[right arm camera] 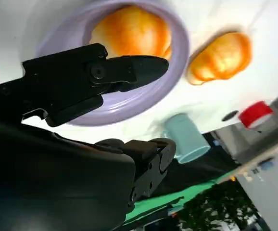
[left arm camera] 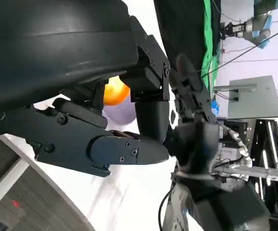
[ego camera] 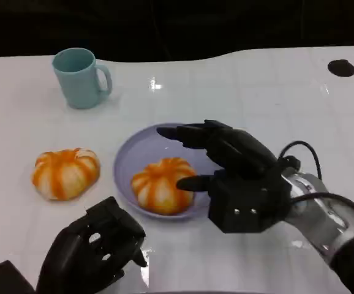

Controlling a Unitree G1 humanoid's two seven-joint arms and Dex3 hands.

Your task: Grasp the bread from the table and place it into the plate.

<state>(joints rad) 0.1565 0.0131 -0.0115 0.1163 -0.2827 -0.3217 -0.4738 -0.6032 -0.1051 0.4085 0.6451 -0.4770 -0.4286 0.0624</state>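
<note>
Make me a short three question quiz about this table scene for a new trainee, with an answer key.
1. True or false: the lavender plate has a bread in it.
2. Multiple choice: where is the second bread? A in the teal mug, B on the table left of the plate, C in a robot hand.
3. Fill in: the right robot hand hovers over the plate, fingers spread, holding ____.

Key: 1 true. 2 B. 3 nothing.

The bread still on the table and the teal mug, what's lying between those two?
Nothing: in the head view, bare white table runs from the bread on the table to the teal mug. The right wrist view shows the same gap bare.
</note>
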